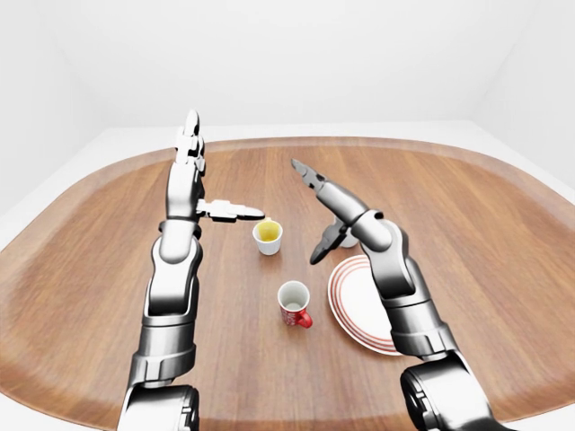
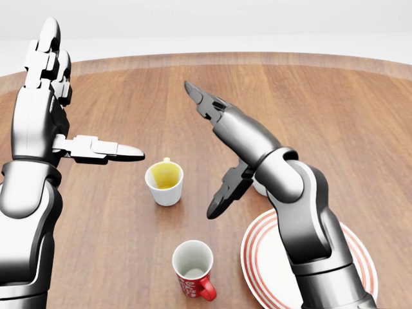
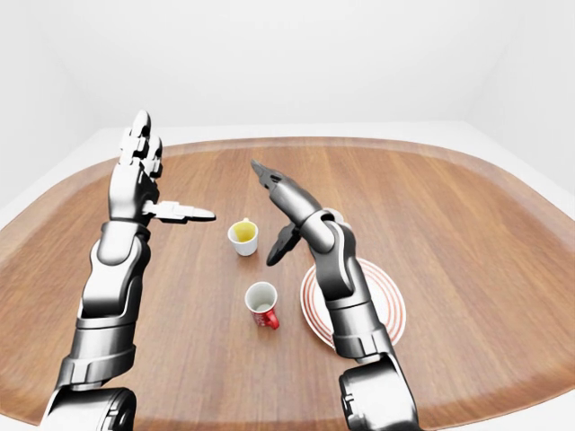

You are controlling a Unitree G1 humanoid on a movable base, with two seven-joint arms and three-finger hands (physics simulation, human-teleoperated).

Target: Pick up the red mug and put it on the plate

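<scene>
The red mug stands upright near the bottom of the head view, white inside, with its handle toward the lower right. Just right of it lies the white plate with red rings, partly covered by my right forearm. My right hand hangs open above the table. Its fingers point up-left and its thumb points down, well above the mug and touching nothing. At the left of the view my left hand is raised and open, fingers up and thumb pointing right, holding nothing.
A white cup with a yellow inside stands above the red mug, below my left thumb. A plain white mug is mostly hidden behind my right wrist, just above the plate. The wooden table extends around them.
</scene>
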